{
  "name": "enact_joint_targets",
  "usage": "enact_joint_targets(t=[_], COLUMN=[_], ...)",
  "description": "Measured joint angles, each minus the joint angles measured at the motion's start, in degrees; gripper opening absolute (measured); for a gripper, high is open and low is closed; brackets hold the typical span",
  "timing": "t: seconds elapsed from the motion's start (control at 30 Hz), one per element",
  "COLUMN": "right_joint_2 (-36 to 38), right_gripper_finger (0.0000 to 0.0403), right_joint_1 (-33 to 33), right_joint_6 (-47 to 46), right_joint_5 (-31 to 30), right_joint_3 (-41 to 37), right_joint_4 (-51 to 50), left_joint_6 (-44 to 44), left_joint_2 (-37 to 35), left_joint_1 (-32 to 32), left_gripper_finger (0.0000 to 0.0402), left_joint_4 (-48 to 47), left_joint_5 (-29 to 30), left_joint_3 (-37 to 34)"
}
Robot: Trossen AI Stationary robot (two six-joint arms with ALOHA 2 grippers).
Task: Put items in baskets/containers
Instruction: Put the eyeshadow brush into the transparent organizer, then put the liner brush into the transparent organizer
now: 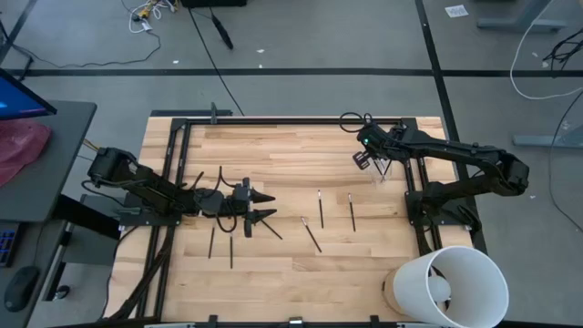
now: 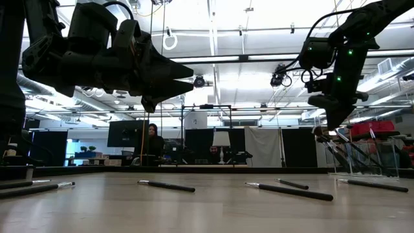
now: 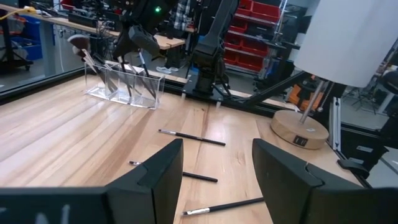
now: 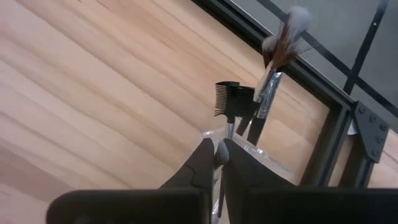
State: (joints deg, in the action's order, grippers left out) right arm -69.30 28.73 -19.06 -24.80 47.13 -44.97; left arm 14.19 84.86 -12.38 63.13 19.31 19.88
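Observation:
Several slender dark brushes lie flat on the wooden table, among them three right of centre (image 1: 321, 208) (image 1: 352, 211) (image 1: 311, 234) and some near the left arm (image 1: 230, 246). The clear container (image 3: 124, 87) stands near the table's far right corner (image 1: 383, 173), with a comb brush (image 4: 233, 99) and a fluffy brush (image 4: 283, 37) standing in it. My right gripper (image 4: 219, 148) hangs just above it, shut on a thin brush. My left gripper (image 1: 271, 206) hovers open above the table's left middle; three loose brushes (image 3: 191, 137) lie ahead of it. My right gripper pinches a thin brush between its two fingertips, at a pale part of its shaft (image 4: 219, 153). The fingers come from above, pointing down. The brush (image 3: 143, 62) hangs upright below them toward the clear container; whether its lower end is inside or touches the bottom I cannot tell.
A lamp with a large white cylindrical shade (image 1: 451, 282) stands at the table's near right corner. A black metal frame (image 1: 182, 137) borders the table. A monitor and a red cloth (image 1: 23, 146) sit beyond the left edge. People (image 2: 152, 139) are in the room far behind.

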Motion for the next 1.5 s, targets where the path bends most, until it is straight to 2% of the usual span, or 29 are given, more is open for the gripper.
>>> enact_joint_targets(t=[0.23, 0.5, 0.67, 0.87, 1.0, 1.17, 1.3, 1.5], right_joint_2=[0.00, 0.11, 2.71, 7.49, 9.14, 7.43, 3.66, -6.08], right_gripper_finger=[0.0031, 0.0107, 0.0154, 0.0174, 0.0169, 0.0153, 0.0140, 0.0124], right_joint_1=[0.00, -0.02, -0.10, -1.24, -5.22, -12.87, -20.06, -29.55], right_joint_6=[-1.43, 0.29, 0.92, -0.83, -1.46, -1.43, -0.03, 2.23], right_joint_5=[0.29, -0.35, -1.66, -1.66, 1.49, 6.68, 6.83, 6.86], right_joint_3=[0.00, -0.04, 1.04, 3.73, 3.91, 3.91, 3.92, 2.74], right_joint_4=[0.09, 1.26, 0.77, 1.35, 7.50, 18.75, 28.92, 45.01], left_joint_6=[0.13, 0.15, 0.15, -0.33, -0.80, -1.83, -1.87, -1.97], left_joint_2=[0.00, -0.01, -0.02, -0.02, -0.02, -0.02, -0.02, -0.02], left_joint_1=[-0.02, -0.07, -0.07, 0.07, 0.39, 1.16, 1.73, 1.70], left_gripper_finger=[0.0195, 0.0195, 0.0195, 0.0195, 0.0195, 0.0195, 0.0195, 0.0195], left_joint_4=[0.00, 0.00, 0.00, 0.00, 0.00, 0.00, 0.00, -0.51], left_joint_5=[0.00, 0.00, 0.02, 0.23, 0.59, 0.81, 0.91, 1.27], left_joint_3=[0.00, 0.00, 0.00, 0.00, 0.00, -0.02, -0.02, -0.02])
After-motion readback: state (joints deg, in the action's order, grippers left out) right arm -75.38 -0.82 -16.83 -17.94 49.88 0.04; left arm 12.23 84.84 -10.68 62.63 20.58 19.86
